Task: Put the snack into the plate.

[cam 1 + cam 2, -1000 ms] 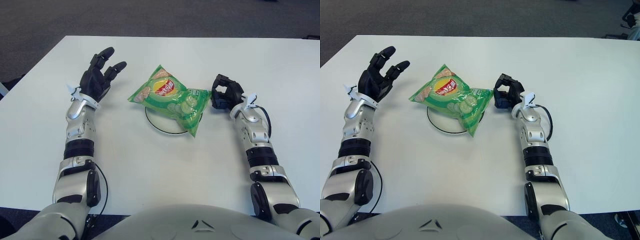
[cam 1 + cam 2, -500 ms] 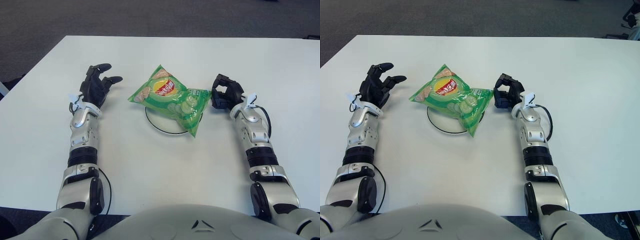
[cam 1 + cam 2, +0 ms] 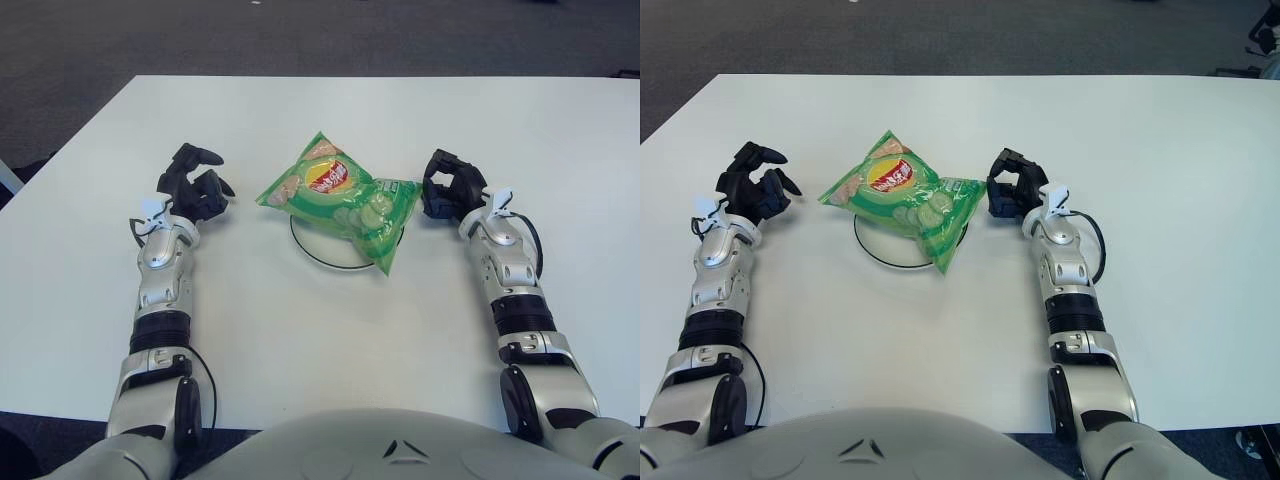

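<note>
A white worktop (image 3: pixel 320 330) stretches out in front of a humanoid robot, seen from its head looking down along both silver forearms. Between the two hands lies a green snack (image 3: pixel 340 198) bag with a red and yellow logo, resting across a round white plate (image 3: pixel 318 246) with a dark rim; the bag covers most of the plate and overhangs it, leaving only the near arc of the rim showing. The right hand (image 3: pixel 449 186) sits just off the bag's right-hand corner, with its black fingers (image 3: pixel 441 161) curled inward into a loose fist; they close on nothing, and whether they touch the bag's edge cannot be told. The left hand (image 3: pixel 194 185) rests low over the worktop on the other side of the bag, near it but clearly apart, its black fingers (image 3: pixel 203 155) also curled in and empty, the fingertips pointing toward the snack. Both forearms lie roughly parallel, reaching forward from the robot's grey torso (image 3: pixel 330 445) at the bottom edge. Beyond the worktop's far edge, dark grey carpet (image 3: pixel 300 35) fills the background.
</note>
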`<action>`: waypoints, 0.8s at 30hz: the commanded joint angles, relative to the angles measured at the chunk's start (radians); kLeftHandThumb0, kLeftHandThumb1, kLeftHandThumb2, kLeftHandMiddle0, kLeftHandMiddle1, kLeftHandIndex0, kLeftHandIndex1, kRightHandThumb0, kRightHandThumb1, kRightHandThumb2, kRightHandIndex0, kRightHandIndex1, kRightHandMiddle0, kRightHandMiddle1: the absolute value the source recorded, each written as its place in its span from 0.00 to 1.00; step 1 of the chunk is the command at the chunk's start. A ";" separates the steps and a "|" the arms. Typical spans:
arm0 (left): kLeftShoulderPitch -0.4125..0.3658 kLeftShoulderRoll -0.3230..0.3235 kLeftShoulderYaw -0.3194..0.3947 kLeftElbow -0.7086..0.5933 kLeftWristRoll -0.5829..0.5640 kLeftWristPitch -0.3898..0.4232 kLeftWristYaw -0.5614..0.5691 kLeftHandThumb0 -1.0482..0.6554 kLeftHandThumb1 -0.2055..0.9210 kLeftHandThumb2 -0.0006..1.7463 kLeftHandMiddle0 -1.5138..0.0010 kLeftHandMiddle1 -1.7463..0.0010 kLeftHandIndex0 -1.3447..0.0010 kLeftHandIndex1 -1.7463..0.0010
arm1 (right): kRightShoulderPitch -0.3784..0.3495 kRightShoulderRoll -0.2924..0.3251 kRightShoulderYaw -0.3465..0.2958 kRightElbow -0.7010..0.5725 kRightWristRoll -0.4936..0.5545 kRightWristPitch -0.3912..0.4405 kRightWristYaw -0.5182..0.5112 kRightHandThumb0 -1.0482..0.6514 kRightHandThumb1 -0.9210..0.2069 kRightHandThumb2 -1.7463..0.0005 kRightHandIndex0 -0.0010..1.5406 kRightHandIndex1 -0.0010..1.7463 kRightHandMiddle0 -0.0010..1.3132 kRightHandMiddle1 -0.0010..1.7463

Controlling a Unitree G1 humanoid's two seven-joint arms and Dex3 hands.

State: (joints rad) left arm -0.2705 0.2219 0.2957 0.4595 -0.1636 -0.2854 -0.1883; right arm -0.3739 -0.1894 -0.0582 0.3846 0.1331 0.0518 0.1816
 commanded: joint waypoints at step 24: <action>0.140 -0.077 -0.041 0.134 -0.017 -0.100 -0.018 0.30 0.36 0.84 0.14 0.00 0.47 0.00 | 0.102 -0.016 0.012 0.053 -0.033 0.068 -0.007 0.33 0.55 0.23 0.84 1.00 0.48 1.00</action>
State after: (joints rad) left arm -0.2702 0.2299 0.2708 0.5066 -0.1598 -0.3828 -0.1888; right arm -0.3640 -0.2027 -0.0592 0.3782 0.1331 0.0399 0.1817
